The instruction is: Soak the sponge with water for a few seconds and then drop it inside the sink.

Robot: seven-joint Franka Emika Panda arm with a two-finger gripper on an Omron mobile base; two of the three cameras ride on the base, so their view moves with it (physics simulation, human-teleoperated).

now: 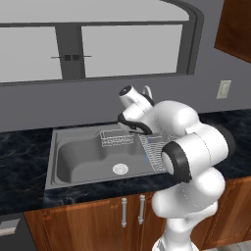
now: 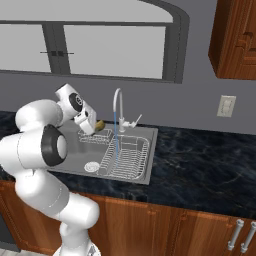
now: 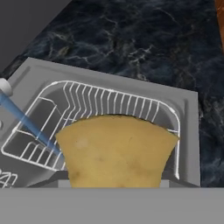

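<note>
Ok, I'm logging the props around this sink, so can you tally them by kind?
Yellow-orange curved, flared sponge, in the pincer: 1
Grey stainless-steel sink: 1
Curved silver faucet, water running: 1
White wire dish rack: 1
Small white wire basket: 1
Total: 5

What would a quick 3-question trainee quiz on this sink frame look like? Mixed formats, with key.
1. True or false: water is running from the faucet.
2. What does the gripper hold?
A. sponge
B. cup
C. nothing
3. Fill in: the stream falls onto the wire ___ in the sink.

Key:
1. True; a blue stream shows.
2. A, the sponge, beside the stream.
3. Dish rack.
</note>
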